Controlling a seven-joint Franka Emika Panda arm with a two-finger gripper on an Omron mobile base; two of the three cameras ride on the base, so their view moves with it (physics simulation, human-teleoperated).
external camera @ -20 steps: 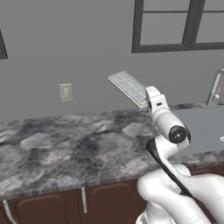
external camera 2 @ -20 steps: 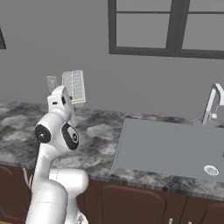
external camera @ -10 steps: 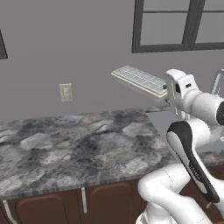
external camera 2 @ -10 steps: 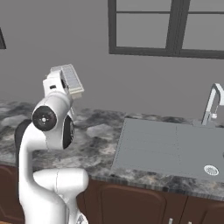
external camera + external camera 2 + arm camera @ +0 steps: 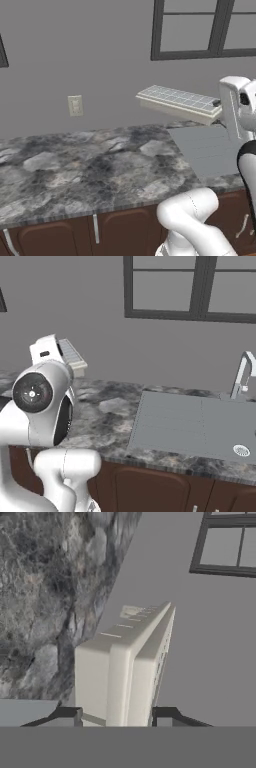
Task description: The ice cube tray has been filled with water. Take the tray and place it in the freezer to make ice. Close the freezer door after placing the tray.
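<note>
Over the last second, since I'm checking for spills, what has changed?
The arm swung toward the sink side, carrying the ice cube tray to a nearly level pose. The tool stays shut on the tray's end. Counter and sink are unchanged.

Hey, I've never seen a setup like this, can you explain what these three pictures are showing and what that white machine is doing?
It is a computer-drawn kitchen with a white robot arm. Two cameras sit behind the arm, one to its left and one to its right, so both show the same marble counter, grey sink and window from two sides. The third camera sits on the robot's hand and looks along its gripper. The gripper is shut on one end of a pale ice cube tray, held in the air above the counter, roughly level. A wall outlet shows on the grey wall.
</note>
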